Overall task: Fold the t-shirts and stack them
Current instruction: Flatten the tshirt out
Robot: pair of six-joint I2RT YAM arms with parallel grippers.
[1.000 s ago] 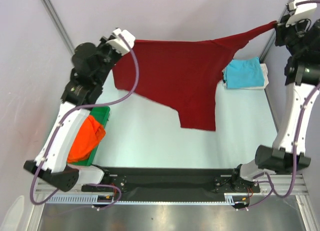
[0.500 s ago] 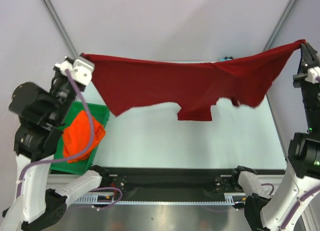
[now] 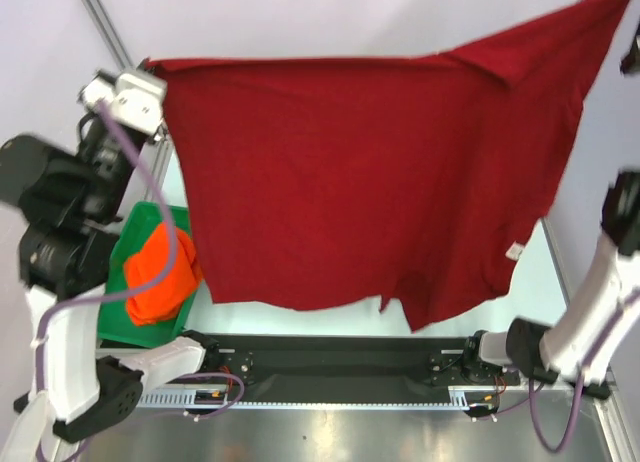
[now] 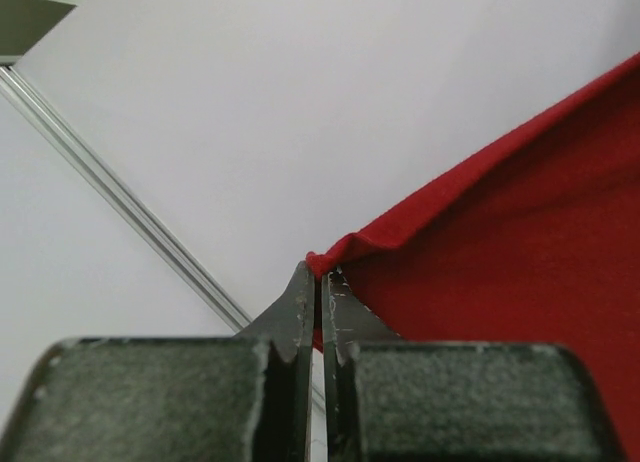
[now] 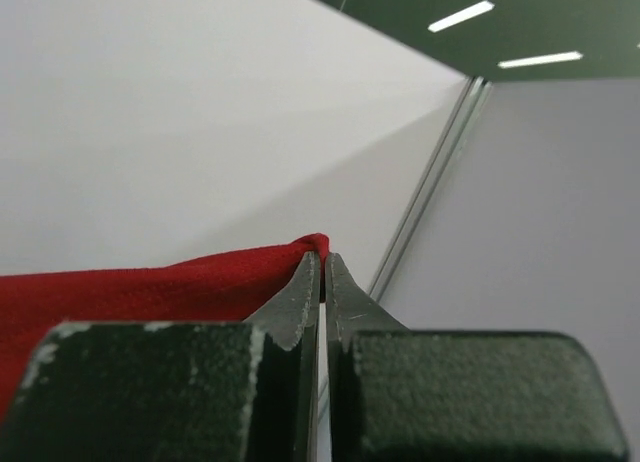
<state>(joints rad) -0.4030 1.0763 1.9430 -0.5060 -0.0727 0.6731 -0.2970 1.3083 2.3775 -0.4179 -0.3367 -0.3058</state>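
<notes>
Check the left pincer point(image 4: 320, 277): its jaws are pressed together on one top corner of the red shirt point(image 3: 370, 182), and a small fold of cloth shows at the tips. Check the right pincer point(image 5: 322, 264): its jaws are clamped on the opposite top corner, and in its wrist view the cloth edge runs away to the left.

You will see the red shirt stretched between the two pincers. Its upper edge runs nearly straight from one to the other, and the body hangs below them as one broad sheet. The lower hem is uneven and reaches lowest on the right pincer's side, where a small white label shows. You cannot tell from these views whether the hem touches the worktop point(image 3: 290, 320).

Below the left pincer, toward the arm bases, the orange shirt point(image 3: 155, 277) lies crumpled in the green tray point(image 3: 140, 220).
</notes>
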